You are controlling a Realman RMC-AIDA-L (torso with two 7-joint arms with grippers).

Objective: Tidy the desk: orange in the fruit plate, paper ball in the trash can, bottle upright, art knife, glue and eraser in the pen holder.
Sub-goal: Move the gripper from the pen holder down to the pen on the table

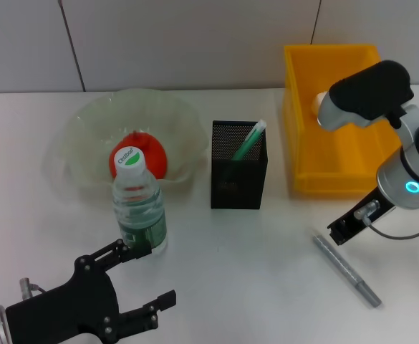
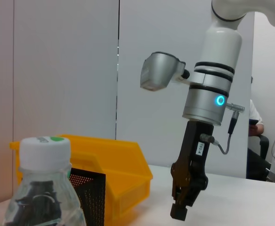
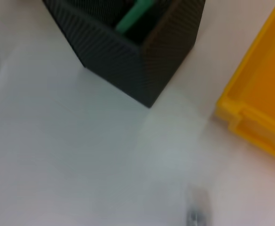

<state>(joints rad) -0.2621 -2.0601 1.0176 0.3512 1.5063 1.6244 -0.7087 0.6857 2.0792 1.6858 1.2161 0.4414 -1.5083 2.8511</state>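
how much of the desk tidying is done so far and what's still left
Done: the orange lies in the fruit plate, the bottle stands upright, and a green item is in the pen holder. In hand: nothing; the left gripper sits open by the bottle. Left: the grey art knife on the desk below the right gripper.

The round orange fruit (image 1: 139, 159) is bright orange-red inside the pale translucent green fruit plate (image 1: 87, 122). The clear plastic bottle (image 1: 138, 209) has a white cap and green label. The square mesh pen holder (image 1: 238, 175) is black. The rectangular plastic bin (image 1: 338, 154) is yellow. The slim metal art knife (image 1: 346, 270) is grey.
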